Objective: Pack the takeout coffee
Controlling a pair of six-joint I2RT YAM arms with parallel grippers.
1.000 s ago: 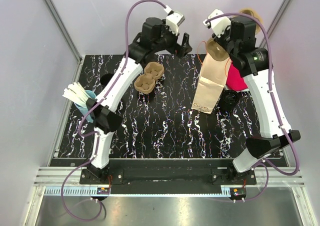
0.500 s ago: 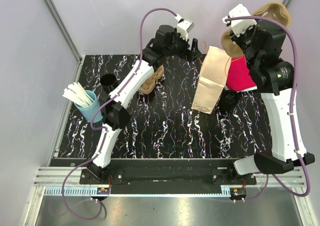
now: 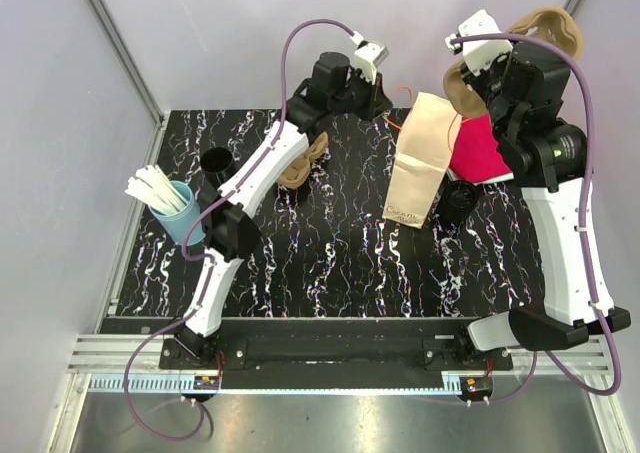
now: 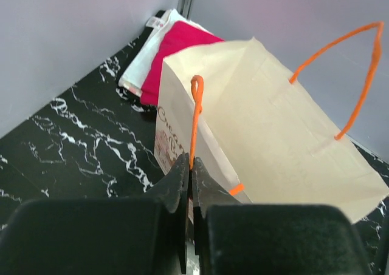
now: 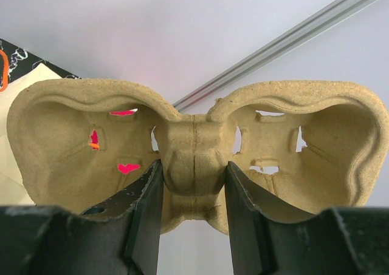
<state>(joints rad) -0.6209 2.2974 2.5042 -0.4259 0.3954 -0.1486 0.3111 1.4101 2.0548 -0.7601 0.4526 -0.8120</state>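
Left gripper (image 4: 189, 166) swung right to paper bag (image 4: 267, 123), jaws now clamped on orange handle (image 4: 196, 114). Right gripper (image 5: 193, 187) raised cup carrier (image 5: 73, 135) higher.

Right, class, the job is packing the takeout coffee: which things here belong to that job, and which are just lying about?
Belong to the job: paper bag; its orange handle; raised pulp carrier; second pulp carrier on the table; black cup; probably the black round item beside the bag.

Lying about: red cloth; blue cup of white sticks, perhaps stirrers.
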